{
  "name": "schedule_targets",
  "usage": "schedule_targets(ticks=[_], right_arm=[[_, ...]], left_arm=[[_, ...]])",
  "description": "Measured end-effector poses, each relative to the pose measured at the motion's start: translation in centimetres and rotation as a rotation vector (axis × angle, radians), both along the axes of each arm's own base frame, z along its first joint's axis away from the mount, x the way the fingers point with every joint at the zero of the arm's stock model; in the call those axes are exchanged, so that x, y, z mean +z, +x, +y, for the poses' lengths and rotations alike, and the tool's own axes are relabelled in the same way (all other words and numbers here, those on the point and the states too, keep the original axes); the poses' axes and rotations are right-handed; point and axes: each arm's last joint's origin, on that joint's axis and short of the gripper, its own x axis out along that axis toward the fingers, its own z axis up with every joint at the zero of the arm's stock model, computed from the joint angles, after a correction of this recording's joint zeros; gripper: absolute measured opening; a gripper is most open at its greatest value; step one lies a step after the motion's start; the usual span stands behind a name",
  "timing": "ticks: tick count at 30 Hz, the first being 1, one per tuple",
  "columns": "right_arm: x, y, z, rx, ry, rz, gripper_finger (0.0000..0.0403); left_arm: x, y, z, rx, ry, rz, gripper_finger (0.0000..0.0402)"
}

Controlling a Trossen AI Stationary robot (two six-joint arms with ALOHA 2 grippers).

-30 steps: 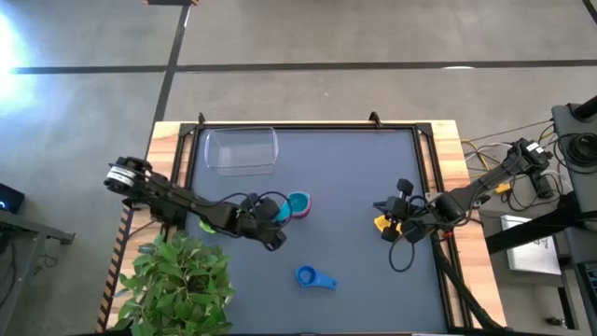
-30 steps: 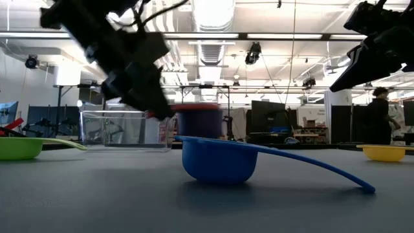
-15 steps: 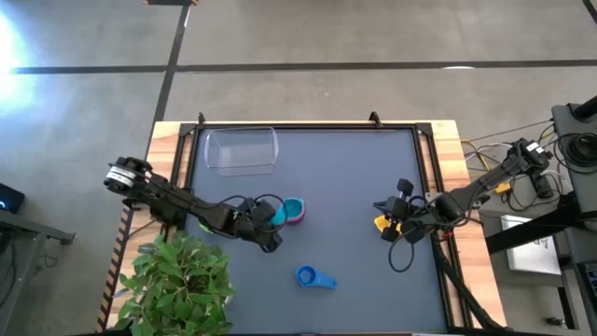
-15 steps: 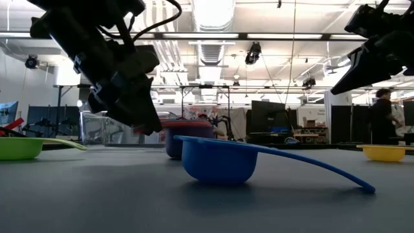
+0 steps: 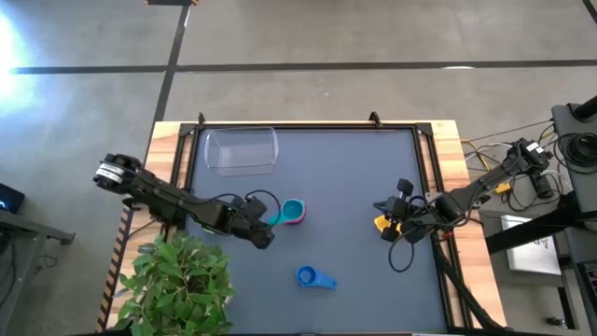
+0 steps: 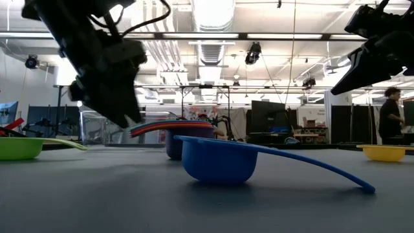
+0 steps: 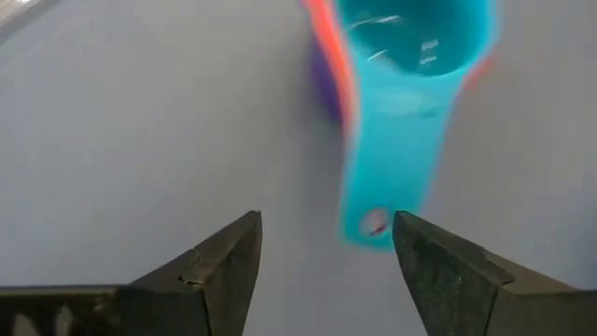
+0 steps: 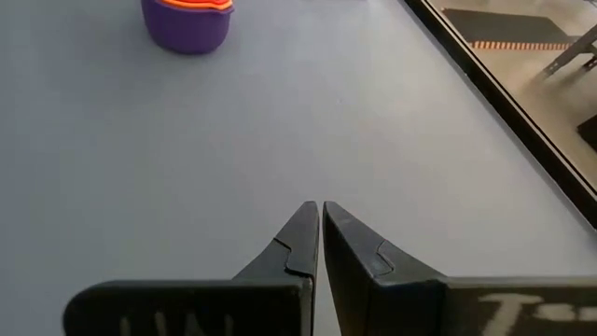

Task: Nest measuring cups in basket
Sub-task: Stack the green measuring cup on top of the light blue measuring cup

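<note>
A nested stack of cups point(image 5: 294, 212) stands on the grey table: teal on top point(image 7: 410, 56), orange and red rims below it, purple at the bottom point(image 6: 187, 144). My left gripper point(image 7: 326, 245) is open and hovers just off the teal handle's free end point(image 7: 378, 219), touching nothing. The blue cup point(image 5: 315, 277) lies alone near the table's near edge. A green cup point(image 6: 19, 147) sits by the left arm. The yellow cup point(image 5: 382, 222) lies beside my right gripper point(image 8: 322, 224), which is shut and held above the table. The clear basket point(image 5: 241, 149) stands at the far left.
A leafy plant point(image 5: 182, 285) stands at the table's near left corner, close to the left arm. A raised rail point(image 5: 308, 126) runs along the table's far edge. Cables point(image 5: 406, 252) hang by the right arm. A person point(image 6: 390, 116) stands in the room beyond.
The left gripper has lowered the cup stack onto the table, then drawn back from it toward the table's left edge. The teal cup now sits in the stack, free of the fingers. The right arm has kept still.
</note>
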Motion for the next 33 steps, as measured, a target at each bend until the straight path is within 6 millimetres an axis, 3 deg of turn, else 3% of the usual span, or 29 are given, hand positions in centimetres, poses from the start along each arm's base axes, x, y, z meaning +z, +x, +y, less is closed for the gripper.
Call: schedule_targets(ticks=[13,24,33], right_arm=[[0.0,0.0,0.0,0.0,0.0,0.0,0.0009],[0.0,0.0,0.0,0.007,-0.009,0.005,0.0009],[0.0,0.0,0.0,0.011,-0.014,0.007,0.0009]], left_arm=[[1.5,-5.3,1.3,0.412,-0.151,0.23,0.019],[1.1,-6.3,1.1,0.53,-0.313,0.337,0.0159],[0.2,-7.0,1.3,0.556,-0.309,0.369,0.0157]])
